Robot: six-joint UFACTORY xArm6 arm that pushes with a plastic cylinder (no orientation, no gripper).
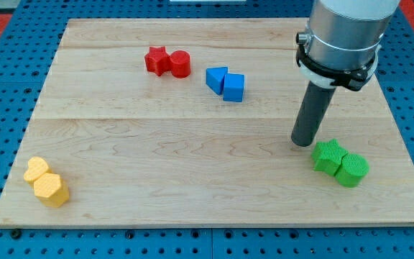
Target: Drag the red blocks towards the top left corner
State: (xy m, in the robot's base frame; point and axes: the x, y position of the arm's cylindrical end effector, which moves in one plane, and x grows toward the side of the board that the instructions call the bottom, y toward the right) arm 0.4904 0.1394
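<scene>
My tip [303, 143], a bare rod tool grasping nothing, rests just left of the green star block [328, 155], well apart from the touching red star block [156, 60] and red cylinder block [180, 64].

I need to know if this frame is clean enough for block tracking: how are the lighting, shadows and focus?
Camera view: lighting is even and soft, with no strong glare on the wooden board; the red star block, red cylinder and the blue, green and yellow pairs have crisp edges and only faint shadows; my tip is sharp, just left of the green star block; the arm's upper part is cropped.
</scene>
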